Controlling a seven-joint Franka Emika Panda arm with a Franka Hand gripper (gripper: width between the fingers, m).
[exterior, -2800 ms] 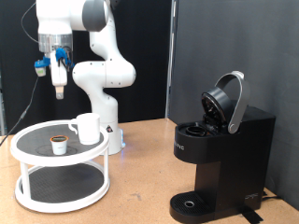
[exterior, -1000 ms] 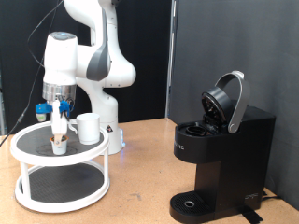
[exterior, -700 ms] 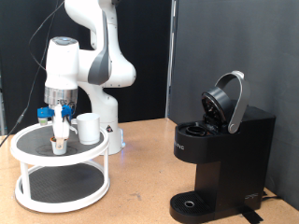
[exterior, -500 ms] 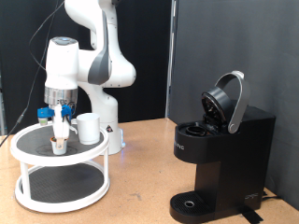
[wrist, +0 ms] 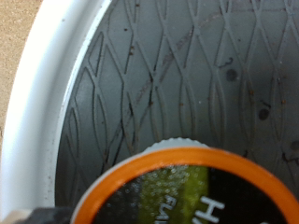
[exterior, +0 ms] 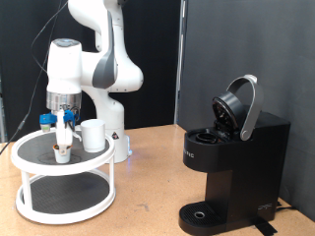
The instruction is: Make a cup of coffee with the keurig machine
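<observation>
Hanging over the top tier of the white two-tier round stand [exterior: 64, 177], the gripper [exterior: 63, 146] is seen at the exterior view's left, lowered onto the tiny brown-topped coffee pod [exterior: 62, 151]. Whether its fingers are closed on the pod or apart cannot be told from either view. In the wrist view the pod's orange-rimmed foil top [wrist: 192, 191] is shown very close, resting on the dark patterned mat inside the stand's white rim [wrist: 42, 112]. The small plain white ceramic mug [exterior: 93, 135] is placed upright on the same tier, just beside the pod toward the exterior view's right. The black boxy keurig machine [exterior: 236, 167] is set on the wooden surface [exterior: 148, 197] at the exterior view's right, well apart from the stand, with its rounded hinged lid [exterior: 239, 106] raised.
</observation>
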